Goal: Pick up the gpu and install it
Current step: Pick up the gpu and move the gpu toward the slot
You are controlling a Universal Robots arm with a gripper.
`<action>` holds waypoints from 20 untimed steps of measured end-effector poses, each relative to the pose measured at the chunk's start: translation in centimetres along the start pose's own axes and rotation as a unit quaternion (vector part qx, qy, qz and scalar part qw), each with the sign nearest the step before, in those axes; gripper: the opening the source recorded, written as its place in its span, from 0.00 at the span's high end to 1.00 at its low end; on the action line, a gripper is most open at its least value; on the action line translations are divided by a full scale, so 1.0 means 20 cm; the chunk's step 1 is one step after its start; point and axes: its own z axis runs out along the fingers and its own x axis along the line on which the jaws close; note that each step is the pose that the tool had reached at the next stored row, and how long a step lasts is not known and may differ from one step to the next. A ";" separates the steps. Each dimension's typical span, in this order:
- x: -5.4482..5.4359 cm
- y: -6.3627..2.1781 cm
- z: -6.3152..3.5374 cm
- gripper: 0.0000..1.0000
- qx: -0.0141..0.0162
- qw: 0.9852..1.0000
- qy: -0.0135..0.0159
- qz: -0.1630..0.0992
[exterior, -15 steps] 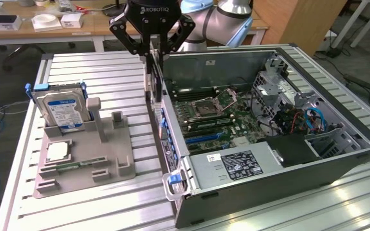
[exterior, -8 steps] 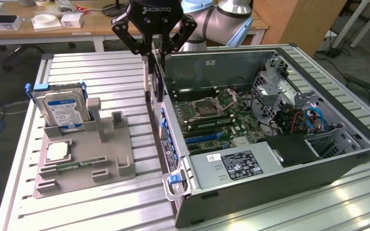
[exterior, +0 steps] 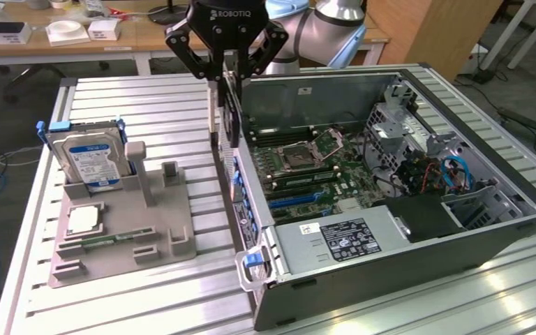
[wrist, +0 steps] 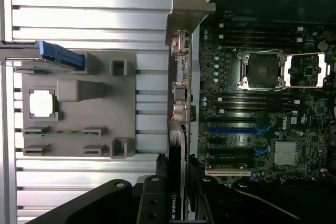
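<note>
**GPU held edge-on at the open case**

On the slatted desk (exterior: 137,98), an open computer case (exterior: 491,230) lies beside a gray holder (exterior: 109,258), with bare slats between them. The gpu (exterior: 232,112) hangs upright over the case wall nearest the holder, the fingers (exterior: 266,50) clamped on its upper edge.
</note>
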 end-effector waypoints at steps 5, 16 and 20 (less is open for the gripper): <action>-0.03 0.000 0.001 0.74 0.000 1.000 0.000 0.000; -0.07 0.000 0.004 0.74 0.000 1.000 0.000 0.000; -0.09 0.000 0.006 0.74 0.000 1.000 0.000 0.000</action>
